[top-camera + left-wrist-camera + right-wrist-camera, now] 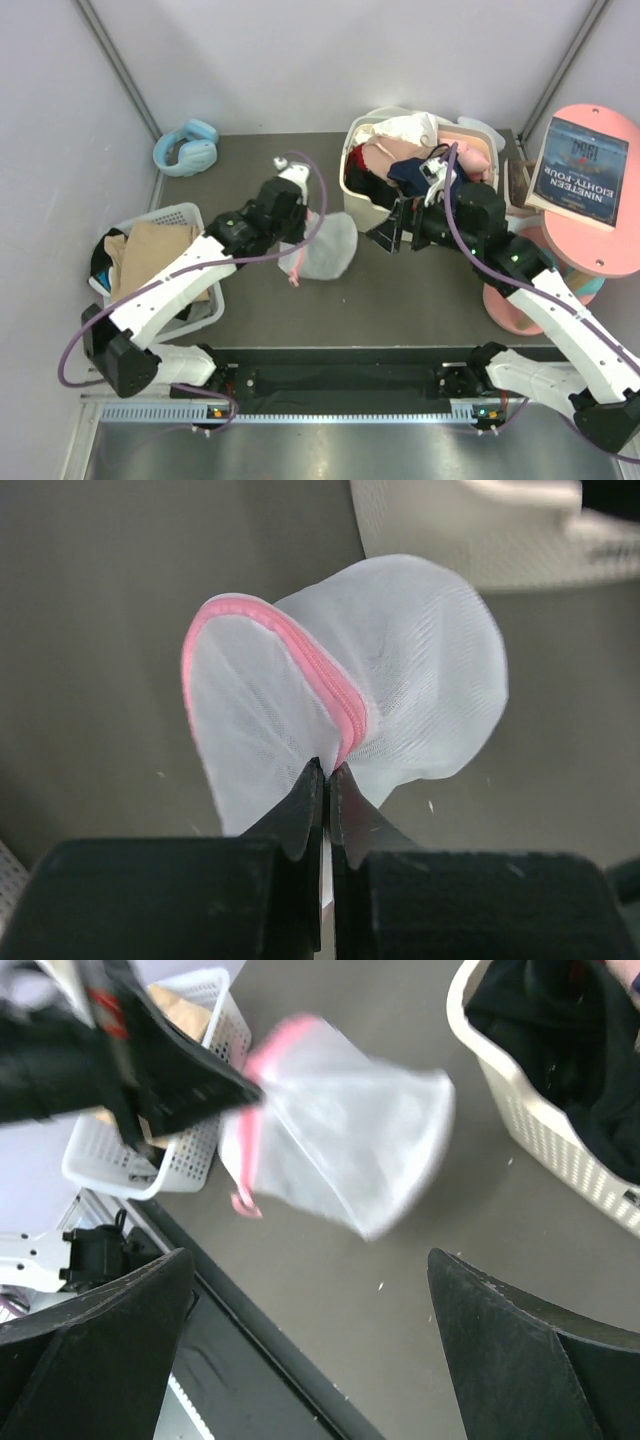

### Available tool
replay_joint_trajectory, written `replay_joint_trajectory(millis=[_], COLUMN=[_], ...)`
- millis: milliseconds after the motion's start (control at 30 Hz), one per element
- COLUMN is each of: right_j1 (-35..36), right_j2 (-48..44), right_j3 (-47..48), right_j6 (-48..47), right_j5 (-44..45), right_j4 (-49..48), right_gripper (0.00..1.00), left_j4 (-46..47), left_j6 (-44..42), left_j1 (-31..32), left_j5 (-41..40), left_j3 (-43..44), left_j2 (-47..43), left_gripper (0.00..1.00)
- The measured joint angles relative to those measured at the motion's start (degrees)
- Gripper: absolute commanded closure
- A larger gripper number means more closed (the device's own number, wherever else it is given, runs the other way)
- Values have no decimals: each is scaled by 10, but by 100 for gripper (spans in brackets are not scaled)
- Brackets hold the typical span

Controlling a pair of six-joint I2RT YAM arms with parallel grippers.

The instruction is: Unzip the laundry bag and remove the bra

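Starting left: white basket (192, 211) of tan clothes, then the left gripper (328, 770) clamped tight on the laundry bag (420, 660) right at its pink zipper trim, bag held over mid-worktop (400, 295). Right gripper (310, 1260) hangs near it, spread wide, holding nothing. Cream basket (360, 205) sits just beyond.

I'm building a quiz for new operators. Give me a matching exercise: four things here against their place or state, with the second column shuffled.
1. left gripper
2. right gripper
3. headphones
4. book

A. lying on the pink stand
B. shut on the laundry bag at its pink zipper trim
C. wide open, holding nothing
D. blue, at the far left corner of the table

Pairs: 1-B, 2-C, 3-D, 4-A
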State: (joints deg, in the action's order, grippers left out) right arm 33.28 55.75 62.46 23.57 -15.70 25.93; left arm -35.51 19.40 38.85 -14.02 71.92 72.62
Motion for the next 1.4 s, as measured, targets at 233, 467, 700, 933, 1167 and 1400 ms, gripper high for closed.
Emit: replay_joint_trajectory(millis=[233,467,700,933,1167,1400], right_j1=[13,15,17,87,232,352], right_j2=[-41,-73,-39,21,124,248], right_j3=[-49,-59,-38,-23,-11,51], right_j6=[25,30,8,-5,-5,0], right_j5=[26,57,68,94,160,205], right_j4=[-1,8,24,20,15,12], right_gripper=[0,0,0,2,8,17], left_j4=[-40,-48,-36,-61,-78,-95], left_j6=[35,93,108,134,191,222], left_j1=[85,91,89,-3,-66,-86], left_j5=[33,31,-24,-28,0,14], left_j3=[3,57,79,70,-28,-65], left_j2=[113,121,28,-54,-88,-99], left_gripper=[19,1,1,1,1,1])
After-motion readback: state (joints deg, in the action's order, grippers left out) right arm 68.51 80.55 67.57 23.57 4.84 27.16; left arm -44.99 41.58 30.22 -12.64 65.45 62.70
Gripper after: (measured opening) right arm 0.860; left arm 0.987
